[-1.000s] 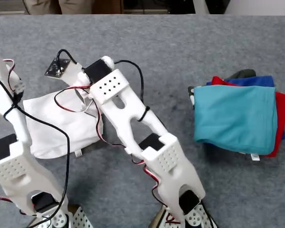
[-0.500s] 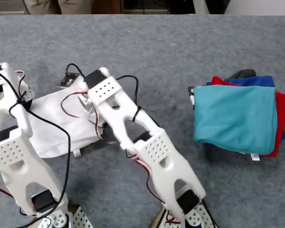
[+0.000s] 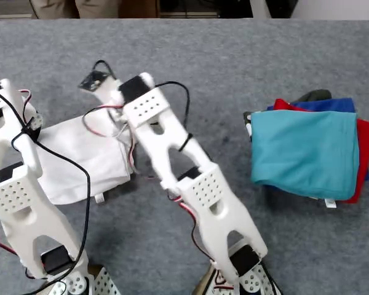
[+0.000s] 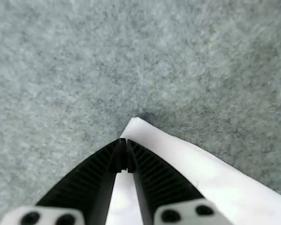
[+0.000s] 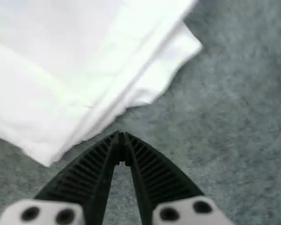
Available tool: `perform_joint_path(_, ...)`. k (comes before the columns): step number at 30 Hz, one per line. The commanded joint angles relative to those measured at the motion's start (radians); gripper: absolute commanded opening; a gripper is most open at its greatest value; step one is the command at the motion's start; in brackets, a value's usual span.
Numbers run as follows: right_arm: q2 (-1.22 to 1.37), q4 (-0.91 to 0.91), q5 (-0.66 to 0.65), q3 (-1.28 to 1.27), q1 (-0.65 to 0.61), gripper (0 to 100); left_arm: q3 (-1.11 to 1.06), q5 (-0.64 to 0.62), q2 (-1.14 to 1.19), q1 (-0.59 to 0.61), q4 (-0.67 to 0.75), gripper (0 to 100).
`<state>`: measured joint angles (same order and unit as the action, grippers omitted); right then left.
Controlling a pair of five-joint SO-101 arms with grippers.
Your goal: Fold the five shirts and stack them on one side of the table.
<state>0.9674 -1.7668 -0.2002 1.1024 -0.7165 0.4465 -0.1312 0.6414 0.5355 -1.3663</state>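
A folded white shirt (image 3: 80,157) lies flat at the table's left, between my two arms. My left arm (image 3: 12,184) stands at the shirt's left edge. Its gripper (image 4: 123,145) is shut, tips at a corner of the white shirt (image 4: 187,159), which rests flat on the table. My right arm (image 3: 172,153) stretches across to the shirt's far right corner. Its gripper (image 5: 121,137) is shut with nothing in it, over bare table just off the layered edge of the white shirt (image 5: 75,70). On the right sits a stack of folded shirts (image 3: 304,150), teal on top.
The table is covered in grey carpet-like cloth (image 3: 234,61). The stack's lower layers are blue, red (image 3: 364,147) and a dark one (image 3: 313,95) peeking out at the far side. Open surface lies between the white shirt and the stack.
My right wrist has swung towards the far side, off the white shirt's corner. My left arm shifted right onto the shirt's left edge a second ago and has since held still.
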Motion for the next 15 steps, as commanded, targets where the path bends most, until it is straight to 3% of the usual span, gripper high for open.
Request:
perform_joint_path(1, -0.084, -0.008, 0.012, 0.044, -0.058, 0.5, 0.055, -0.005, -0.012, 0.009, -0.012, 2)
perform_joint_path(15, 0.148, 0.098, 0.014, 0.053, -0.035, 0.5, 0.044, -0.005, -0.002, 0.009, -0.009, 2)
